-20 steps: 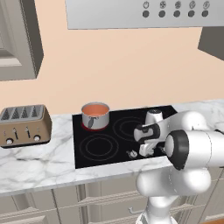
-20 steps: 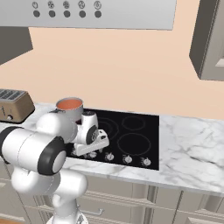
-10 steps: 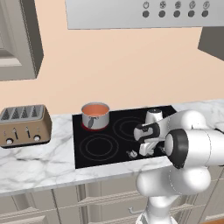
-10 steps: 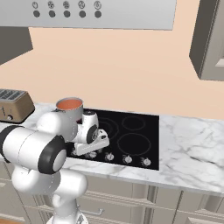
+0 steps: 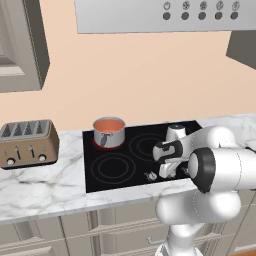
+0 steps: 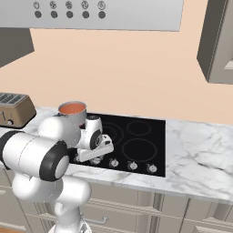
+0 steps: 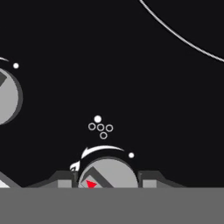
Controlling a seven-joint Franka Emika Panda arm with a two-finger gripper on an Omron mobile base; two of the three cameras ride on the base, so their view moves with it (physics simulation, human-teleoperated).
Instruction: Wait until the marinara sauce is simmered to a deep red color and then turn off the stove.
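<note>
— What do you have along the counter, from the left?

— You have the toaster (image 5: 29,142) on the marble counter (image 5: 40,187) at the far left. Right of it sits the stove (image 5: 120,167), and on its far left burner the saucepan (image 5: 109,132) holds the marinara sauce (image 5: 108,125), an orange-red pool, with a red glow under the pan's base. The hood (image 5: 155,15) hangs above.

— And where is your arm?

— You see it reaching low over the stove's near edge, at the row of knobs (image 6: 132,165). From the hand camera, your gripper (image 7: 107,181) sits at one silver knob (image 7: 108,174), a finger on either side of it, closed on that knob. A red mark shows on the knob's face. A second knob (image 7: 8,97) shows at the left edge of that view.
</note>
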